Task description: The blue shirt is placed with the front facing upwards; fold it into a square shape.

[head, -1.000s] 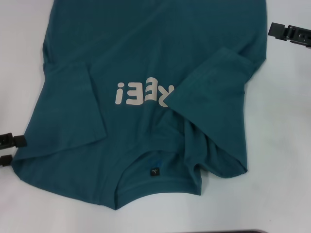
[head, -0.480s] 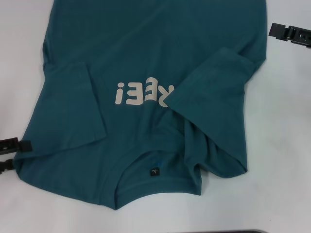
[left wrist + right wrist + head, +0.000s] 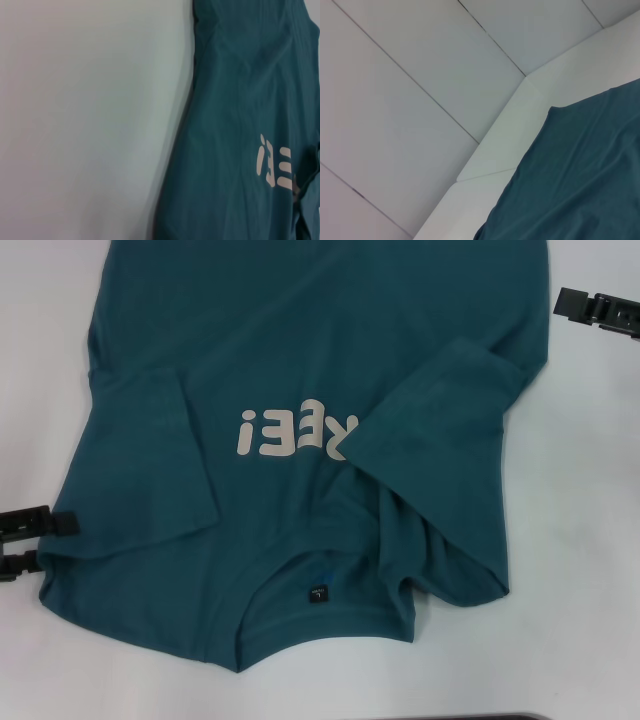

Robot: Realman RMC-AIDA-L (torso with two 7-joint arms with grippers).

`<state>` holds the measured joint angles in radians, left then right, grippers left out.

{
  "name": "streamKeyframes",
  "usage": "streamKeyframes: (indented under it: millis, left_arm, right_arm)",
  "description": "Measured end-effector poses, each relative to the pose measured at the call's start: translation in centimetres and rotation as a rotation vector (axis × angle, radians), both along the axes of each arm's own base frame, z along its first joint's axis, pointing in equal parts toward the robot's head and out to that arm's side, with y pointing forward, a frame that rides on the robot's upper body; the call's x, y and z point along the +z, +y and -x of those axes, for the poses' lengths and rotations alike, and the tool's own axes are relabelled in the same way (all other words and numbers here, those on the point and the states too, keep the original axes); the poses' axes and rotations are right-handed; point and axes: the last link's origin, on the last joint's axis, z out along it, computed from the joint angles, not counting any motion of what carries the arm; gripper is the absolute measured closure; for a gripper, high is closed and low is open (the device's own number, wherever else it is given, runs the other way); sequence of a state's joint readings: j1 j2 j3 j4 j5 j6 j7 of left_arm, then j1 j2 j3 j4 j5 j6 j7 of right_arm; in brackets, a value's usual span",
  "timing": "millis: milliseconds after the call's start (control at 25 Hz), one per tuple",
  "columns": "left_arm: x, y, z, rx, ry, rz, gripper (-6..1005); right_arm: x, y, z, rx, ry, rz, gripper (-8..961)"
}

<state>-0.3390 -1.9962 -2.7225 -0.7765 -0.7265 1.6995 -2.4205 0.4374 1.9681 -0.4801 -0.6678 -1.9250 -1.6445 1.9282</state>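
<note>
So the blue shirt [image 3: 300,430] is spread front-up over the white surface [image 3: 590,570], collar end nearest the robot, with the little black neck label [image 3: 317,594] just inside the collar and the cream lettering [image 3: 295,432] across the chest. The sleeve right of the lettering is already flipped in over the chest, covering the first letter, and the cloth between it and the collar is pretty bunched up. What's changed over the last second: the left gripper [image 3: 35,540] has slid inward from the frame edge and now sits right at the shirt's shoulder corner, left of the neck label. Its two dark fingers are spread a bit, one above the other, and the shirt edge looks to be at or just between them, but I can't say it's actually pinching cloth yet. The corner also looks nudged slightly. My read is it's lining up to grab that side for the next fold inward. The right gripper [image 3: 597,308] hangs off the shirt's far right side, well away from the lettering, not touching fabric; can't tell how its fingers stand. The square is a long way off, I'd say.
</note>
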Motion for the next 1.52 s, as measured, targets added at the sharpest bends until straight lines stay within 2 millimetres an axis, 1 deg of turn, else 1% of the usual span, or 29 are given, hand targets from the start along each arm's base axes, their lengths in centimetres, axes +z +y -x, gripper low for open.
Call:
streamKeyframes:
  millis: [280, 560, 800, 1080, 1360, 1520]
  left_arm:
    - [0.1, 0.3, 0.0, 0.008, 0.011, 0.003, 115]
    - [0.5, 0.1, 0.4, 0.024, 0.024, 0.001, 116]
    - [0.3, -0.1, 0.6, 0.031, 0.046, 0.029, 116]
    - [-0.1, 0.1, 0.3, 0.016, 0.038, 0.042, 125]
    - [-0.7, 0.7, -0.4, -0.007, 0.025, 0.054, 128]
    - [-0.7, 0.8, -0.5, -0.007, 0.027, 0.055, 159]
  right_arm:
    - [0.0, 0.1, 0.1, 0.003, 0.000, -0.001, 10]
    - [0.2, 0.1, 0.0, -0.001, 0.004, -0.010, 11]
    - [0.2, 0.1, 0.0, -0.001, 0.003, -0.012, 11]
    - [0.3, 0.0, -0.1, -0.005, 0.004, -0.015, 9]
    - [0.3, 0.0, -0.1, -0.006, 0.004, -0.016, 10]
    - [0.3, 0.0, -0.2, -0.006, 0.004, -0.016, 11]
